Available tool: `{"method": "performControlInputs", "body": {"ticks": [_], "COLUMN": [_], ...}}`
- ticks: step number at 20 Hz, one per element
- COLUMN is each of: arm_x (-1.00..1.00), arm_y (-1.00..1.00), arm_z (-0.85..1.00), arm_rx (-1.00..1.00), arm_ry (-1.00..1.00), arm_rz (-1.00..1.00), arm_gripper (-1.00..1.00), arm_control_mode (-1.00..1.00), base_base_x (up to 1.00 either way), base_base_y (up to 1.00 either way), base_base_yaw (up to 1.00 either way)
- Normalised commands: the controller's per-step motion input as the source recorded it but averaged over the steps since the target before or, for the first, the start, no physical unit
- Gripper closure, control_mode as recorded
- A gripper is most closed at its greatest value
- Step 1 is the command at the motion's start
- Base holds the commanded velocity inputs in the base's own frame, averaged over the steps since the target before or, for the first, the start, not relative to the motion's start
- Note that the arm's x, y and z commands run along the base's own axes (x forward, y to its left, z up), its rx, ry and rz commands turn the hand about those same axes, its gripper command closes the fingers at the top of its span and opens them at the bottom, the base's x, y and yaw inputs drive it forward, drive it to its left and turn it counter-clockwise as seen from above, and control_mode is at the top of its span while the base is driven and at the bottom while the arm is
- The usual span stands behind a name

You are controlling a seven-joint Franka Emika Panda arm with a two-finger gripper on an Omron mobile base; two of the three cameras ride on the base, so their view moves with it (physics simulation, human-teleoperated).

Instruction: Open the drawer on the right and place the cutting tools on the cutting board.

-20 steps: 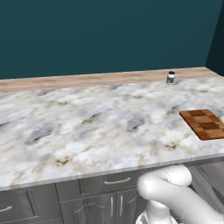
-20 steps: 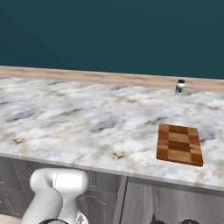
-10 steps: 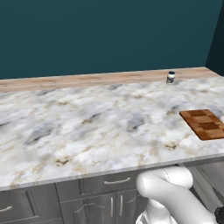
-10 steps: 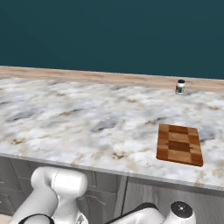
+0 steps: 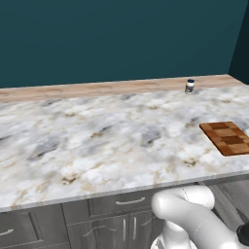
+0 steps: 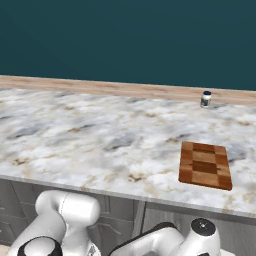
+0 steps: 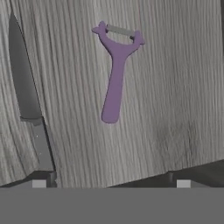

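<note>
In the hand view I look down at the light grey floor of the open drawer (image 7: 175, 87). Two cutting tools lie on it: a purple Y-shaped peeler (image 7: 114, 74) near the middle, and a knife (image 7: 27, 96) with a dark blade and a greyish handle at the left. My gripper (image 7: 111, 183) hangs over them, open wide, with nothing between its fingertips (image 7: 39, 184). The knife's handle ends close to the left fingertip. The checkered wooden cutting board (image 5: 227, 137) (image 6: 205, 165) lies bare on the right of the marble counter.
A small dark-capped jar (image 5: 189, 86) (image 6: 205, 99) stands at the back of the counter (image 5: 107, 141), near the wall. Dark grey cabinet fronts with handles (image 5: 129, 201) run below the counter edge. My arm reaches down under the counter's right end.
The arm's forearm and a round joint have risen into the bottom of the right base view. The board and jar have not moved.
</note>
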Motion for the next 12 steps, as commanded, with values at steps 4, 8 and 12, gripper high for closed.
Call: {"method": "performControlInputs", "body": {"ticks": [4,8,12], "arm_x": [0.5,0.53,0.39], "arm_y": [0.0,0.0,0.0], "arm_z": [0.0,0.0,-0.06], "arm_rx": [0.0,0.02,0.02], "arm_ry": [0.0,0.0,0.02], "arm_rz": [0.0,0.0,0.0], "arm_gripper": [-1.0,-1.0,-1.0], "arm_control_mode": [-1.0,-1.0,-1.0], "base_base_x": [0.0,0.0,0.0], "base_base_y": [0.0,0.0,0.0], "base_base_yaw": [0.0,0.0,0.0]}}
